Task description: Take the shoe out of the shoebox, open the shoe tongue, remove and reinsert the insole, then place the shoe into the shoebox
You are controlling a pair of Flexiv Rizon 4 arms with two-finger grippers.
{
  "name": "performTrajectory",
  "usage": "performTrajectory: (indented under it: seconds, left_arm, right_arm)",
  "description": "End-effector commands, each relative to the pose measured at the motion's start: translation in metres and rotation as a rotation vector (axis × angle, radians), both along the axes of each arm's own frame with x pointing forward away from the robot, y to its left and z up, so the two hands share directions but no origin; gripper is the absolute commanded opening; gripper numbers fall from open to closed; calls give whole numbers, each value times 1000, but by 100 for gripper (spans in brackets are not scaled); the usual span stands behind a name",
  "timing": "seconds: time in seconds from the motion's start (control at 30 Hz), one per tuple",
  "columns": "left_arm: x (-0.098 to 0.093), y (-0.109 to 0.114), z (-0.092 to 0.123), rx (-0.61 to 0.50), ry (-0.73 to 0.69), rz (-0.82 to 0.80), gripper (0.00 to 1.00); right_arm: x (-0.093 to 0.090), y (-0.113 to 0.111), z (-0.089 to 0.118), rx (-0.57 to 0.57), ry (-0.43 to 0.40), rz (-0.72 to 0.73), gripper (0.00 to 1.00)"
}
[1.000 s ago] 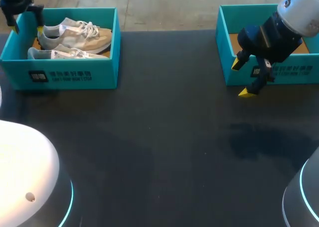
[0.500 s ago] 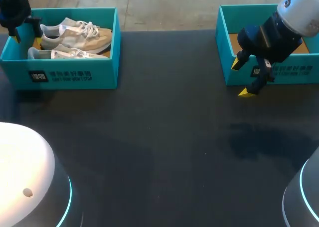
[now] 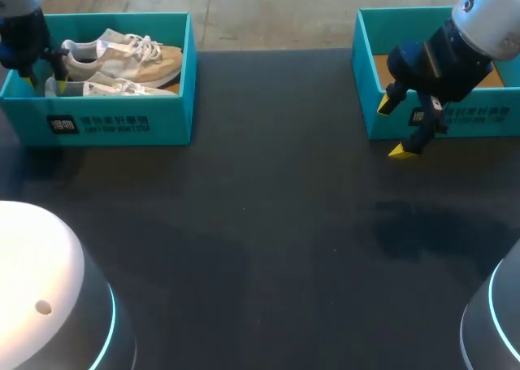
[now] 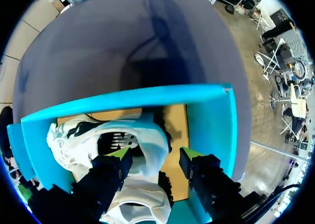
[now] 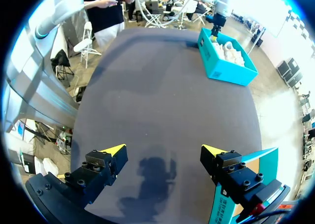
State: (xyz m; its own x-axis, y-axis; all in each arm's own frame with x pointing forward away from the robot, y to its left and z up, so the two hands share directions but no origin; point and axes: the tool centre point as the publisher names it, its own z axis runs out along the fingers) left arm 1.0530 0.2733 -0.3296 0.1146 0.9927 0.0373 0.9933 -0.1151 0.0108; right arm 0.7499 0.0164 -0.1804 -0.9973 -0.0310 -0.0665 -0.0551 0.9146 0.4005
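White shoe (image 4: 98, 138) apparently lies within spread left claw (image 4: 153, 156).

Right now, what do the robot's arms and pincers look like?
The left arm and right arm are round and smooth, white to silver-grey, each with a glowing blue ring low down. The wrists are dark blue-black. The left pincer and right pincer each have two chunky black fingers with bright yellow tips.
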Motion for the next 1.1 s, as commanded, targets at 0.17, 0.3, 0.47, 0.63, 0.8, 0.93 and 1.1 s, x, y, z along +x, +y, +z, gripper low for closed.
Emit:
performTrajectory:
  seconds: [0.17, 0.3, 0.47, 0.63, 0.8, 0.93, 1.1]
  left_arm:
    - [-3, 5, -17, -9, -23, -9, 60]
    - [-3, 7, -23, -9, -18, -16, 61]
    - [-2, 10, -30, -1, -2, -19, 61]
    - [-2, 12, -38, 2, 1, -20, 61]
    - [0, 15, -47, 4, 10, -7, 60]
    - [1, 18, -52, 15, 18, -3, 52]
    - [1, 18, -55, 21, 21, -4, 35]
  right_arm:
    - [1, 1, -1, -2, 2, -1, 100]
    - [1, 1, -1, -2, 2, -1, 100]
    - [1, 1, -1, -2, 2, -1, 100]
    - [1, 1, -1, -2, 2, -1, 100]
    - [1, 1, -1, -2, 2, -1, 100]
    - [1, 1, -1, -2, 2, -1, 100]
    - [1, 1, -1, -2, 2, -1, 100]
